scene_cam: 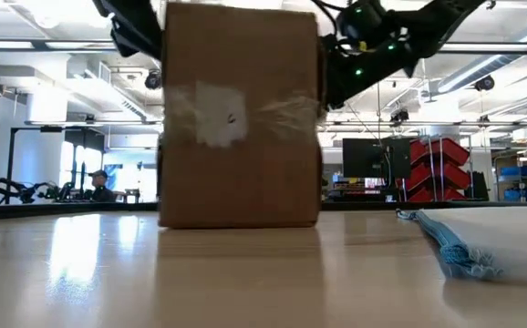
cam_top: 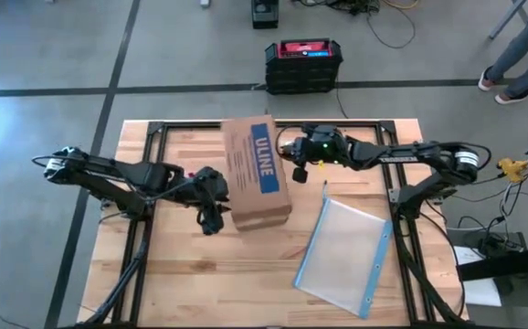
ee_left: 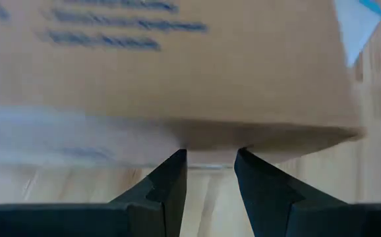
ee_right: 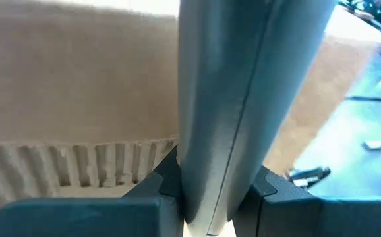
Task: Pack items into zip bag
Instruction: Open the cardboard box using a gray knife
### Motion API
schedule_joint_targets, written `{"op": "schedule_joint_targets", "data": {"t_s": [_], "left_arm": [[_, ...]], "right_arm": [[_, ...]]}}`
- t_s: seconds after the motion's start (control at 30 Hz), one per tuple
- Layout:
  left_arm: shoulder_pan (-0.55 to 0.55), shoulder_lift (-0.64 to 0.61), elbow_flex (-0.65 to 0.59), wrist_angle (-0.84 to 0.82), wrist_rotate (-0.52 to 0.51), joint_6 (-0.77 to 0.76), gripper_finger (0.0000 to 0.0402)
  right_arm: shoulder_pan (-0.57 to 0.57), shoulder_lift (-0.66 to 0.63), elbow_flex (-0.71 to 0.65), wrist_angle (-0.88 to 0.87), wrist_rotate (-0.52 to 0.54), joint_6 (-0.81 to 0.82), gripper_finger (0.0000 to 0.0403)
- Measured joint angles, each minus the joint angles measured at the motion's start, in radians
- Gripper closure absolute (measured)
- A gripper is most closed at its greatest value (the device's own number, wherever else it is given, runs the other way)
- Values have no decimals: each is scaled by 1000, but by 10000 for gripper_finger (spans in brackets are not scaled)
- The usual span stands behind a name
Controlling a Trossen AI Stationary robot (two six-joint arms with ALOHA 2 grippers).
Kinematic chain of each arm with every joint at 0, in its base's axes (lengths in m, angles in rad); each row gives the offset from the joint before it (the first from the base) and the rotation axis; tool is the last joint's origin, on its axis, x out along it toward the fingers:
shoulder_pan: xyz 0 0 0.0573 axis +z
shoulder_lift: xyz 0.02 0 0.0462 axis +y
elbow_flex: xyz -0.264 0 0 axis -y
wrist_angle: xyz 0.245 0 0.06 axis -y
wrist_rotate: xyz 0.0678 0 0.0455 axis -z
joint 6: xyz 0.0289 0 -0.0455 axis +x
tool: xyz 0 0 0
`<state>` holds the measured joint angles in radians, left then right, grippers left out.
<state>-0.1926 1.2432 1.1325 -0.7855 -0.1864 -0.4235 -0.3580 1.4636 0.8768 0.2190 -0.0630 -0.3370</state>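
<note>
Bag [cam_top: 345,253] flat on table [cam_top: 191,265], below right gripper [cam_top: 293,164] clamped on grey item [ee_right: 243,99], long axis tilted, zip strip rightward, left gripper [cam_top: 216,217] parted at box [cam_top: 257,171].

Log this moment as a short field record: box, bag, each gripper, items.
box: brown ULINE cardboard box standing at table centre
zip bag: clear, blue zip strip, lying flat on the table right of the box, apart from it
left gripper: at the box's left lower edge, fingers apart, nothing between them
right gripper: at the box's right upper edge, shut on a pale grey flat piece; what it is cannot be told
items: one visible, in the right gripper
</note>
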Motion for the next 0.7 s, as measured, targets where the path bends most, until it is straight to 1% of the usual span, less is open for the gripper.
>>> {"op": "schedule_joint_targets", "data": {"t_s": [0.07, 0.13, 0.23, 0.3, 0.4, 0.47, 0.5, 0.53, 0.6, 0.7], "left_arm": [[-11, 12, 15, 1, -5, -5, 284], [-21, 19, 44, -31, -5, -19, 284], [-40, 20, 101, -144, -18, -62, 284], [-62, 20, 145, -222, -67, -75, 284], [-100, 18, 208, -293, -209, -37, 284], [-117, 14, 225, -259, -326, 51, 284], [-119, 14, 225, -224, -362, 104, 284], [-114, 14, 224, -181, -371, 157, 284], [-72, 24, 213, -67, -332, 259, 284], [14, 64, 200, 69, -218, 382, 284]], "right_arm": [[0, 24, 29, -11, 5, -31, 346], [-2, 25, 41, -44, 34, -61, 346], [-2, -31, 18, -88, 107, -87, 346], [-2, -95, -36, -87, 131, -68, 346], [9, -197, -137, -87, 135, 4, 346], [28, -270, -213, -81, 134, 67, 346], [43, -306, -250, -70, 134, 99, 346], [61, -338, -288, -63, 136, 132, 346], [108, -396, -360, -41, 145, 200, 346], [194, -474, -460, 42, 152, 287, 346]]}}
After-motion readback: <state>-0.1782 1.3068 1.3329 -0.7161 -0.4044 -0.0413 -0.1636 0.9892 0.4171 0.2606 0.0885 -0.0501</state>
